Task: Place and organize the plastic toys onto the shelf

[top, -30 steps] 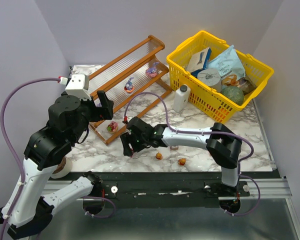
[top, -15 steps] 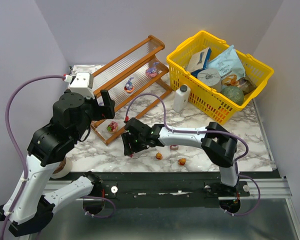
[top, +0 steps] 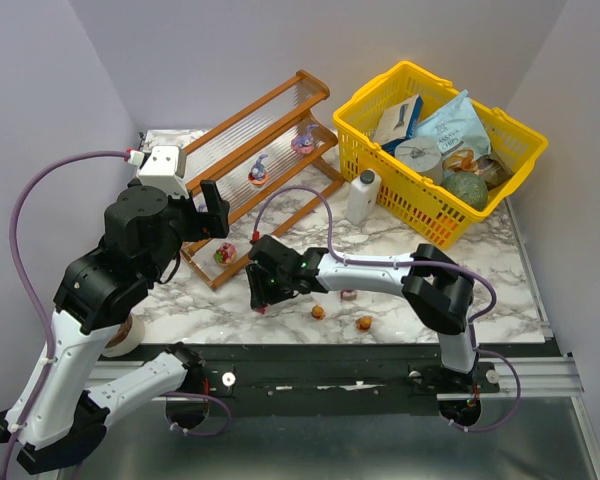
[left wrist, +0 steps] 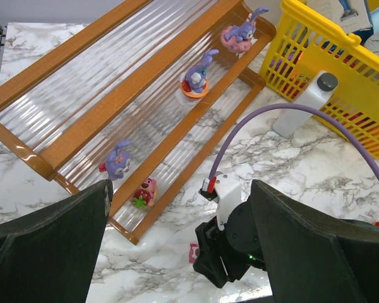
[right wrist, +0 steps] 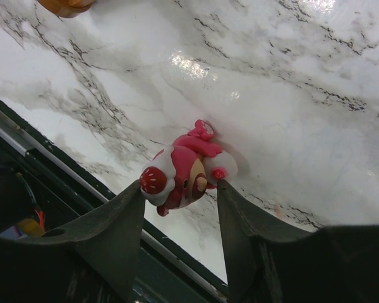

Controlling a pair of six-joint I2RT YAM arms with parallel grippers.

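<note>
Toy (right wrist: 183, 170) on worktop (right wrist: 303, 76), 12 o'clock, straddled by my right fingers (right wrist: 240, 214) for pickup; grip uncertain. Left fingers (left wrist: 297, 233) wide, idle.

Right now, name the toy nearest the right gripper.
The pink-and-red figurine on the marble between the fingers of the right gripper; the other loose toys lie farther right.

marble table (top: 400, 235) carries the shelf (top: 270, 130), yellow basket (top: 400, 190), white bottle (top: 362, 195), loose plastic toys (top: 319, 312).
</note>
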